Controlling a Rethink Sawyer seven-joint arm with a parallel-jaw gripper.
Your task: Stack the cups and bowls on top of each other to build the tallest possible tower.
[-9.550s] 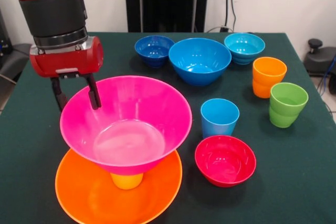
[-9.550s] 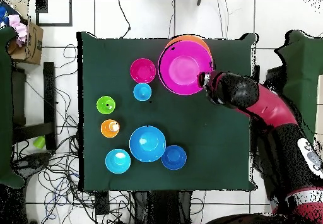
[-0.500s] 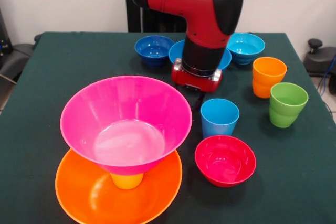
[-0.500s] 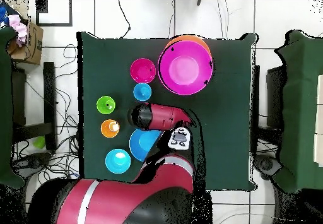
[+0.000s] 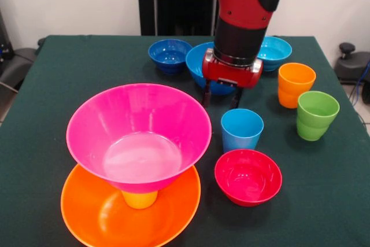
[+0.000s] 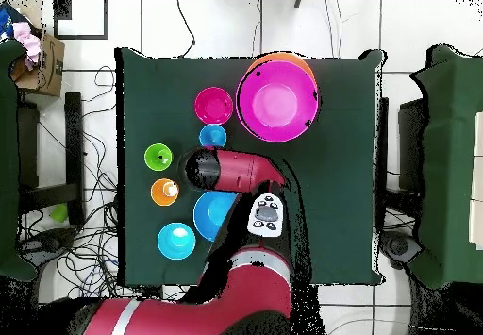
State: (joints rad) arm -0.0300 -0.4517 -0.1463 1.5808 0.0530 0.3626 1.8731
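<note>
From my remote seat, the front camera has the gripper [image 5: 220, 99] hanging above the table with its two dark fingers [image 5: 205, 95] spread apart and nothing between them. The light-blue cup [image 5: 241, 129] stands upright just near of it and slightly right, apart from the fingertips, so no contact that I can see. Right in front of that cup, touching or nearly so (can't quite tell), sits the small red bowl [image 5: 248, 176]. The tower [image 5: 137, 166] is on the near left: the large orange bowl [image 5: 98, 215] on the cloth, the yellow cup [image 5: 139, 199] upright in it, and the large pink bowl [image 5: 137, 134] balanced on the cup, well left of the gripper. Behind the wrist, the medium blue bowl [image 5: 196, 62] is partly hidden by the arm, with the small dark blue bowl [image 5: 170, 54] to its left and the small cyan bowl [image 5: 273, 52] to its right along the far side. The orange cup [image 5: 295, 84] and the green cup [image 5: 316, 114] stand upright on the right, near each other and well clear of the gripper. In the overhead view the arm [image 6: 231, 171] lies right beside the light-blue cup [image 6: 213, 136], with the red bowl [image 6: 214, 105] just past it and the pink bowl [image 6: 276, 98] off to one side.
</note>
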